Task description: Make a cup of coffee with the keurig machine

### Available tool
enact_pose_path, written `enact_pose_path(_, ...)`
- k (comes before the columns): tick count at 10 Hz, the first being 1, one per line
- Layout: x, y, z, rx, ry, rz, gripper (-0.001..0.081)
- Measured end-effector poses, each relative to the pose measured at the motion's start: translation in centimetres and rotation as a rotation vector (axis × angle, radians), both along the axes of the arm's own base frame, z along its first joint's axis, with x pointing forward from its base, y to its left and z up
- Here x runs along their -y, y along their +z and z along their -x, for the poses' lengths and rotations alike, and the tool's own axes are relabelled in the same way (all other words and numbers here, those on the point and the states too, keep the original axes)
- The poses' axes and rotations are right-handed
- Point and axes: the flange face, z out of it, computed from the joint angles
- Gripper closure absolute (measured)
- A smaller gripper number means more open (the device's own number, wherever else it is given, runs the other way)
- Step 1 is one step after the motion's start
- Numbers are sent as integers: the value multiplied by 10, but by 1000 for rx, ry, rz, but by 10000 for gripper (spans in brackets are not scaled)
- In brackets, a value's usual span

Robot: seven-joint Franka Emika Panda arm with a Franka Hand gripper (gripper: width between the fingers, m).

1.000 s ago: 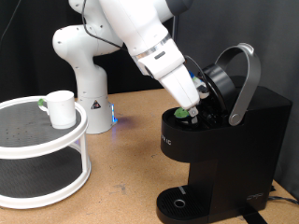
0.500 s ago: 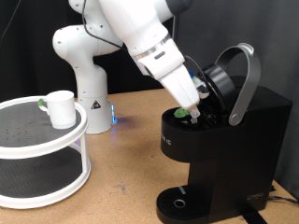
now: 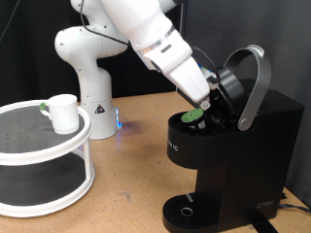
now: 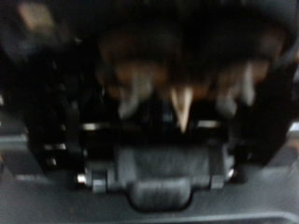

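Observation:
The black keurig machine (image 3: 248,146) stands at the exterior view's right with its grey arched lid handle (image 3: 256,83) raised and the lid open. A small green-topped pod (image 3: 192,114) lies tilted in the open pod chamber. My gripper (image 3: 208,98) is just above and to the right of the pod, inside the lid opening, with nothing between its fingers. The white cup (image 3: 63,113) stands on the top tier of a round rack at the left, far from the gripper. The wrist view is dark and blurred, showing only the machine's interior (image 4: 154,173).
The white two-tier round rack (image 3: 39,146) stands at the exterior view's left; a small green item (image 3: 44,107) is on the cup's handle. My white robot base (image 3: 87,73) stands behind. The machine's round drip base (image 3: 185,211) is at the bottom.
The gripper has lifted up and to the right, away from the pod. The pod stays in the chamber, now showing more of its green top.

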Motion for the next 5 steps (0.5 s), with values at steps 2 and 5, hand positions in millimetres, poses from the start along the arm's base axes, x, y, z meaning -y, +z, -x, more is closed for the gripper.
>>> enact_pose_path(2,1,10,7,10,10,-9,3)
enact_pose_path(5,0,8,12,-24,10,26,3)
